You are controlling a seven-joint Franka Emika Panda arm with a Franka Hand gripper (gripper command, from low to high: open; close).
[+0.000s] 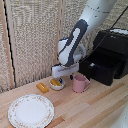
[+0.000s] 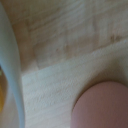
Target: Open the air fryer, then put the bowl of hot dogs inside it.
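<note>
The gripper (image 1: 61, 78), open, hangs over the bowl (image 1: 56, 84); the pink mug (image 1: 80, 83) beside the bowl risks a knock.

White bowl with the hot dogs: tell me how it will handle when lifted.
The bowl looks small, rigid and smooth-rimmed, so probably light but somewhat slippery. The hot dogs sit loose inside and may shift if it tilts. The pink mug stands close, so bumping seems possible.
</note>
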